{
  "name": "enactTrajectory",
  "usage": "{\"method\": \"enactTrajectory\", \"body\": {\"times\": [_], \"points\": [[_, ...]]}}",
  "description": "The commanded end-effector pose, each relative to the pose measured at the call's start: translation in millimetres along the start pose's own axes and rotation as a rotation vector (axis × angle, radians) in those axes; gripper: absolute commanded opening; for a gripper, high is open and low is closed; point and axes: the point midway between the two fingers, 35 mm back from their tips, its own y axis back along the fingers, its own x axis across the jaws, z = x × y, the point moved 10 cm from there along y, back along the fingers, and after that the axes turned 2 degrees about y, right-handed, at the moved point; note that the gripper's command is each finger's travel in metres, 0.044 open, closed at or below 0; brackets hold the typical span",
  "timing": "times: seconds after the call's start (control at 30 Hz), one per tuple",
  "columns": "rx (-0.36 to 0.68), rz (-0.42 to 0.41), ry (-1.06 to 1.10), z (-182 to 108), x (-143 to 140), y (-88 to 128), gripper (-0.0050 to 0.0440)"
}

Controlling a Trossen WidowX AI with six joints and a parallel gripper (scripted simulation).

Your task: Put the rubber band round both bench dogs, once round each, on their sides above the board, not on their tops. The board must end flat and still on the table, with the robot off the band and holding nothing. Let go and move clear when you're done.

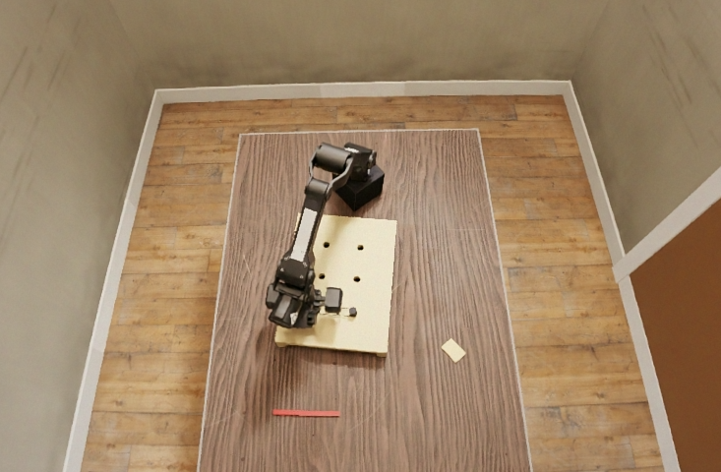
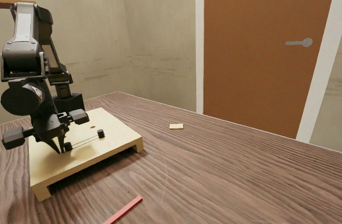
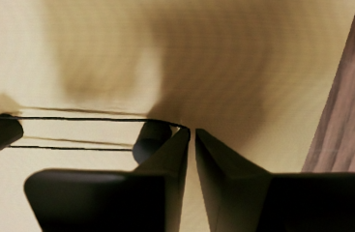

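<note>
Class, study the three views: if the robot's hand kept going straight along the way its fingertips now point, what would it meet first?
The hand points down at the pale board, so it would most likely meet the board's top first, just beside the near bench dog with the rubber band round it. The remaining gap is hard to judge.

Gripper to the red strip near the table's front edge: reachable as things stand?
Probably yes. The gripper sits at the board's near end, its fingers just parting off the rubber band. Nothing lies between it and the red strip, though the arm would stretch far.
</note>
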Motion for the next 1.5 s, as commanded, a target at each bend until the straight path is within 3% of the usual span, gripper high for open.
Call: {"method": "enactTrajectory", "body": {"times": [0.0, 0.23, 0.87, 1.2, 1.47], "points": [[-0.028, -0.007, 0.000, 2.8, -5.6, 8.4, 0.0080], [-0.025, -0.007, 0.002, 3.8, -10.0, 5.3, 0.0080], [-0.056, -0.038, -0.015, 2.6, -4.5, 64.7, 0.0080], [-0.032, -0.031, -0.013, -7.8, -4.0, 72.1, 0.0080], [-0.030, -0.029, -0.013, -56.7, -1.2, 128.1, 0.0080]]}}
